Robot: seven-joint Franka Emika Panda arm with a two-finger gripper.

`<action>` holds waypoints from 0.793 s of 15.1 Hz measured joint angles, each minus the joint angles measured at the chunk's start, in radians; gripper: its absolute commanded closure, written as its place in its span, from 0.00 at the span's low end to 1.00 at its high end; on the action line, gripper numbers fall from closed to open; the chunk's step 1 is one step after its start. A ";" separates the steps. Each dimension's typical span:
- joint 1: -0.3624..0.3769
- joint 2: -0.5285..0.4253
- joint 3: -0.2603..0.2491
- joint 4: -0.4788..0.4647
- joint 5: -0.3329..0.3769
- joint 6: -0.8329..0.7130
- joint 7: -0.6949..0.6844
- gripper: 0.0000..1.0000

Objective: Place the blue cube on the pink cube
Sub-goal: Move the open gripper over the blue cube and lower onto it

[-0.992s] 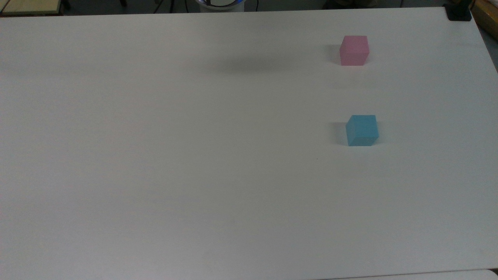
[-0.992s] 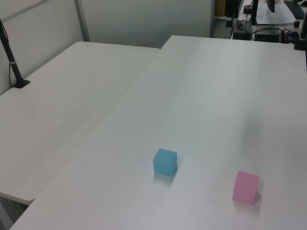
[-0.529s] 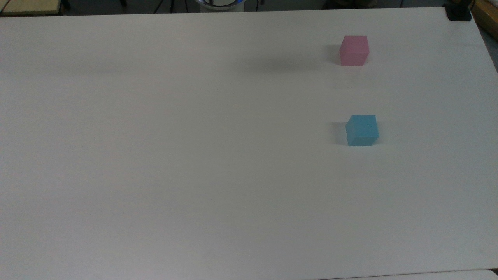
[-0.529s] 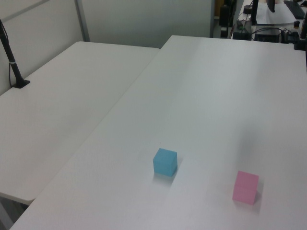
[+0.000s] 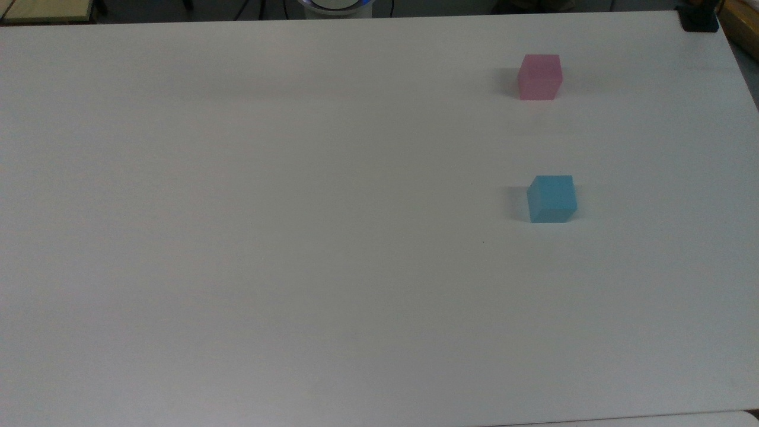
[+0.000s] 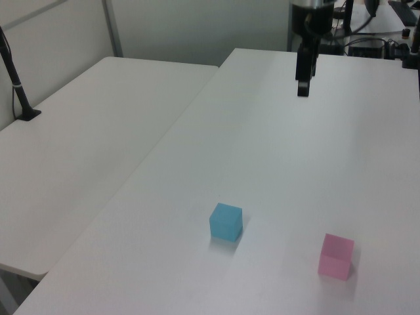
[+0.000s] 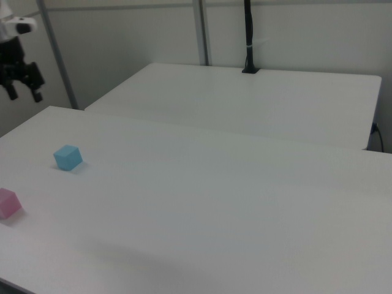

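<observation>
The blue cube (image 5: 552,198) rests on the white table (image 5: 296,237), toward the top view's right. The pink cube (image 5: 539,77) stands apart from it, nearer the table's top edge in the top view. In the left view the blue cube (image 6: 226,222) is left of the pink cube (image 6: 336,256). My gripper (image 6: 303,88) hangs in the air high over the far part of the table, well away from both cubes. In the right view my gripper (image 7: 24,95) sits at the upper left, open and holding nothing, above the blue cube (image 7: 67,157) and the pink cube (image 7: 7,203).
A second white table (image 6: 85,144) adjoins this one. A black pole on a clamp (image 6: 20,98) stands on it, also seen as a pole (image 7: 248,37) in the right view. A black block (image 5: 699,21) occupies the table corner at the top view's upper right.
My gripper has come into the left view at the top, above the far end of the table. The faint shadow near the pink cube slid right and faded. Both cubes stayed put.
</observation>
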 measured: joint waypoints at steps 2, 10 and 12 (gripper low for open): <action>0.058 0.024 0.000 0.001 0.000 0.047 0.047 0.00; 0.105 0.241 0.000 0.004 0.000 0.295 0.071 0.00; 0.105 0.312 -0.002 0.006 -0.001 0.374 0.089 0.00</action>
